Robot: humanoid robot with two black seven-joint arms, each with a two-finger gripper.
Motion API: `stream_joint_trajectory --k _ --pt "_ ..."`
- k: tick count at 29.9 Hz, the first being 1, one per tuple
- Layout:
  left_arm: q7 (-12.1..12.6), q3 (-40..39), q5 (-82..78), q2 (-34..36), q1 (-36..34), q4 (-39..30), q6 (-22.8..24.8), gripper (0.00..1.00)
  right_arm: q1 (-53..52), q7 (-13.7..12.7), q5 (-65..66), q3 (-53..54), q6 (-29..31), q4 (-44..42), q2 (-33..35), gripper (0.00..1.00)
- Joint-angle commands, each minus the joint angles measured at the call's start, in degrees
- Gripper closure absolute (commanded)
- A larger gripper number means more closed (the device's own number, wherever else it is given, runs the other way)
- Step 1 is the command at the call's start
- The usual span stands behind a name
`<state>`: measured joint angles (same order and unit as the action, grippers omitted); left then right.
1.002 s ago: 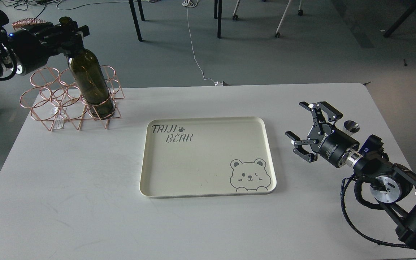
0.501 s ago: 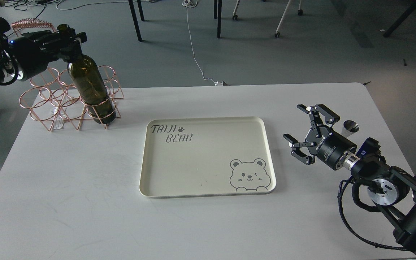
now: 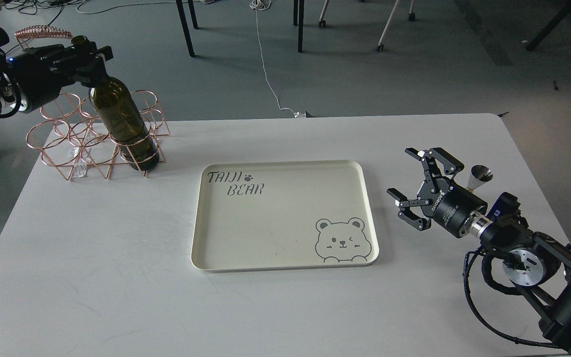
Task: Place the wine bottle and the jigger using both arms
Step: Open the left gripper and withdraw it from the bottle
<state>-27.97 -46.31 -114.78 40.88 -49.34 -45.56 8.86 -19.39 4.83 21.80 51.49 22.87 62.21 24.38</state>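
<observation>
The dark olive-green wine bottle point(image 3: 119, 119) stands tilted in a ring of the copper wire rack point(image 3: 75, 144) at the table's back left, its base in the rack's front right ring. My left gripper point(image 3: 85, 52) is shut on the bottle's neck near the top. The small silver jigger point(image 3: 481, 177) stands on the table at the right, just behind my right arm and partly hidden by it. My right gripper point(image 3: 417, 186) is open and empty, hovering low to the left of the jigger and right of the tray.
A cream tray point(image 3: 285, 248) printed with "TAIJI BEAR" and a bear face lies in the middle of the white table point(image 3: 92, 277). Chair and table legs and cables stand on the floor beyond the table's far edge.
My left gripper has moved left and tilted the bottle's top further left. My right gripper has drawn back slightly down and left, showing more of the jigger.
</observation>
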Motion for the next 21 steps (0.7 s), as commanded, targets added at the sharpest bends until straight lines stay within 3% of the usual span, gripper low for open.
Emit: stream_joint_trajectory --k 1,8,14,21 --pt "-0.03 0.00 0.00 -0.45 -0.06 0.21 0.02 0.65 0.31 0.00 0.09 0.19 -0.02 0.19 -0.03 0.01" --pt "-0.03 0.00 0.00 -0.45 -0.32 0.21 0.02 0.50 0.58 0.00 0.09 0.46 0.07 0.37 -0.03 0.01" --pt "-0.03 0.00 0.26 -0.45 -0.50 0.21 0.02 0.20 0.58 0.00 0.09 0.46 -0.02 0.37 -0.12 0.01" --pt "-0.03 -0.27 0.70 -0.36 -0.93 -0.23 -0.07 0.07 0.58 0.00 0.09 0.54 -0.02 0.45 -0.12 0.01"
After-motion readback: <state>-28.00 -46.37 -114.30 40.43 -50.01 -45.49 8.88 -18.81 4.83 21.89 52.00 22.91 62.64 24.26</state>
